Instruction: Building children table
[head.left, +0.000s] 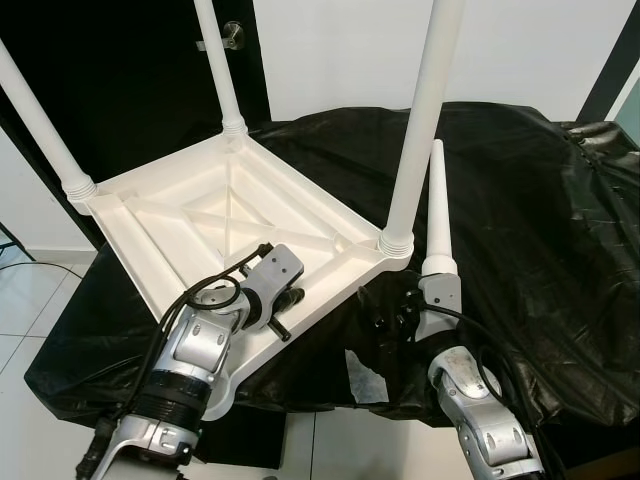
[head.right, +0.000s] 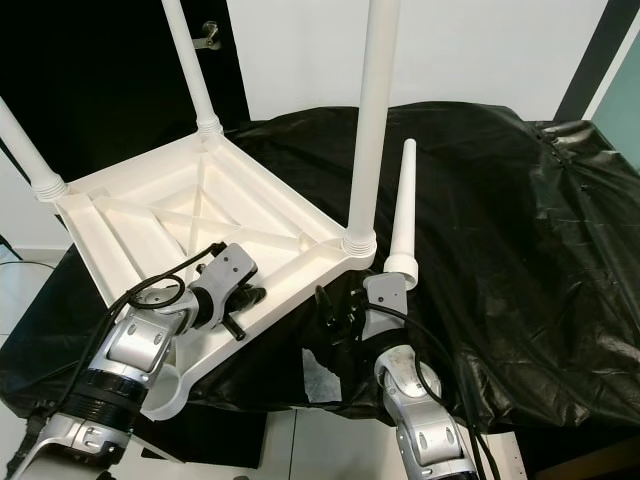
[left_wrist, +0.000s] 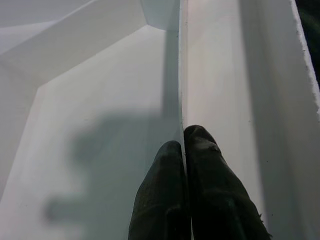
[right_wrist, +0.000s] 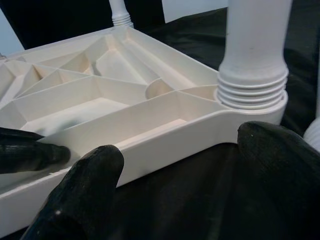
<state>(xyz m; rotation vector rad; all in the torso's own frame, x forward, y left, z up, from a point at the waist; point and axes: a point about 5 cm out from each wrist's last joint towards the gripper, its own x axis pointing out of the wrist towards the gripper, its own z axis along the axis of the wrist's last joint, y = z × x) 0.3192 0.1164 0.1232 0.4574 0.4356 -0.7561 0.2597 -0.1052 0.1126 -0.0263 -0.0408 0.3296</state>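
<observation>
The white children's table (head.left: 225, 215) lay upside down on a surface covered with black plastic sheeting (head.left: 520, 200), its ribbed underside facing up and its near corner overhanging the surface's front edge. Three legs already stood screwed into corner sockets: the far-left leg (head.left: 35, 110), the back leg (head.left: 218, 65) and the right leg (head.left: 425, 110). The near corner socket (head.right: 165, 385), by the robot's left arm, looked empty.

The left hand (left_wrist: 186, 165) was pinched shut on a thin upright rib of the underside, one black finger pressed against each face of it, steadying the tabletop. The right hand (right_wrist: 180, 150) sat low at the table's right edge, its fingers spread apart with nothing between them; one fingertip (right_wrist: 92, 170) hovered just before the rim. Just beside the right wrist a fourth leg (head.left: 438, 205) lay on the sheeting, tapered end pointing away, close to the mounted right leg.

The step in hand seemed to be handling the tabletop itself. To do it well, the right hand would need to close on the table's rim while the left grip held the top from sliding further off.
</observation>
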